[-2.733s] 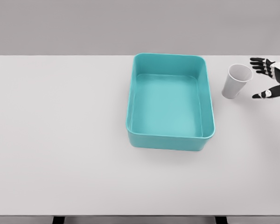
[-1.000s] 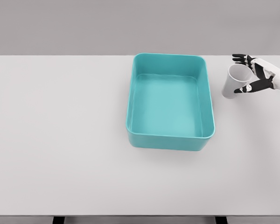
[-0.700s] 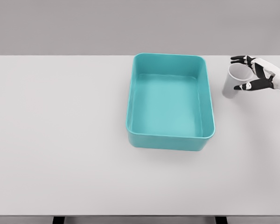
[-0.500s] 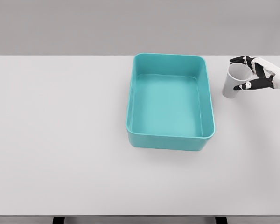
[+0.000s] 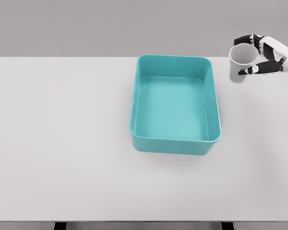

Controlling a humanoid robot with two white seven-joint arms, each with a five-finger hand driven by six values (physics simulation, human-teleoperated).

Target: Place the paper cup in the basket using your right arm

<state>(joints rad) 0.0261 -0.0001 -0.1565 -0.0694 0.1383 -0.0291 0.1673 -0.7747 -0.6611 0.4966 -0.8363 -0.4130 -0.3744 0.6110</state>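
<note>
the pale worktop [image 5: 62, 143] runs out ahead, with the teal basket [image 5: 175, 143] sitting right of centre, open side up. beyond it, at the far right, the right hand [image 5: 264, 55] has its dark fingers [image 5: 249, 70] wrapped round the white cup [image 5: 241, 62], holding it upright above the worktop, apart from the basket.

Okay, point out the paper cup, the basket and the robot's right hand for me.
paper cup [image 5: 240, 64], head view, on its outer side wall.
basket [image 5: 173, 145], head view, on its near outer wall.
right hand [image 5: 270, 52], head view, on the back of the hand.
</note>
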